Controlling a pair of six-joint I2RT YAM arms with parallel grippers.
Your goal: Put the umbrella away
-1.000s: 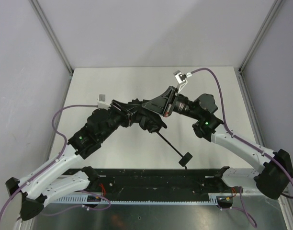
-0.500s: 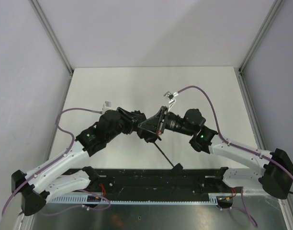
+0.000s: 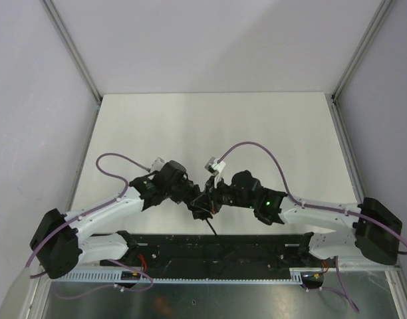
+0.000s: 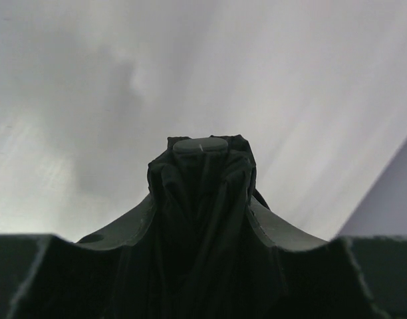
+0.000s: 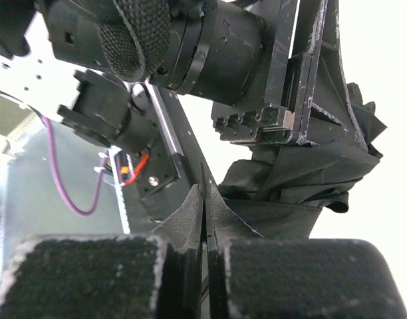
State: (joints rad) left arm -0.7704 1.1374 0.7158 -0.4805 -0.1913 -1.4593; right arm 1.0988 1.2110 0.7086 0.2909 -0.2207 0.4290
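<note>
The umbrella (image 3: 202, 202) is a black folded bundle hanging between my two grippers, just above the table's near edge. My left gripper (image 3: 192, 197) is shut on its gathered fabric. In the left wrist view the pleated canopy (image 4: 200, 226) fills the gap between the left gripper's (image 4: 200, 199) fingers, with its round cap (image 4: 200, 145) on top. My right gripper (image 3: 213, 198) comes in from the right. In the right wrist view the right gripper (image 5: 205, 193) is shut on a thin dark part of the umbrella, beside the crumpled fabric (image 5: 303, 179). The thin shaft (image 3: 210, 224) slants down toward the base rail. The handle cannot be made out.
The white tabletop (image 3: 210, 126) stretches away behind the grippers, with grey walls on three sides. A black base rail (image 3: 257, 249) with wiring runs along the near edge, under the shaft's lower end. Purple cables (image 3: 257, 147) loop above both wrists.
Both arms have come down toward the table, carrying the umbrella with them. The shaft's lower end has moved from over the table to over the base rail.
</note>
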